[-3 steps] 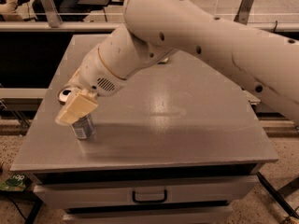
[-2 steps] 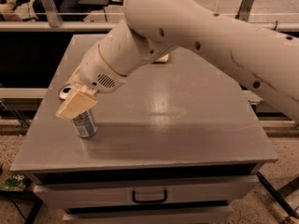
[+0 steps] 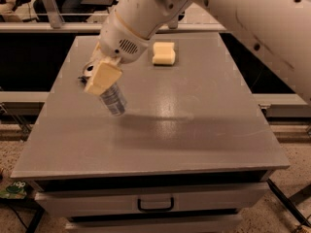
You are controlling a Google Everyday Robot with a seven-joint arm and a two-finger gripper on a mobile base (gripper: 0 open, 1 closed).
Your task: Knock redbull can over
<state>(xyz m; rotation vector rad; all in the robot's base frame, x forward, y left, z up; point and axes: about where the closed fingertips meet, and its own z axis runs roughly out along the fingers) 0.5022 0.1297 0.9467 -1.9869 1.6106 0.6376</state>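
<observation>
My gripper [image 3: 102, 77] hangs over the bench [image 3: 194, 130] toward its nine o'clock side, the cream pad pressed against the top of the redbull can [image 3: 114, 102]. My jaws are closed on the can. A second ago the can stood upright beneath me. Now it leans, its top toward ten o'clock under the pad and its lower end toward four o'clock, near the bench surface. I judge my grip has taken hold and the can is tilting with my hand, but it is not yet flat, so the knock is only part done. Farther right, toward twelve o'clock, a yellow sponge [image 3: 164, 53] lies well apart and untouched.
</observation>
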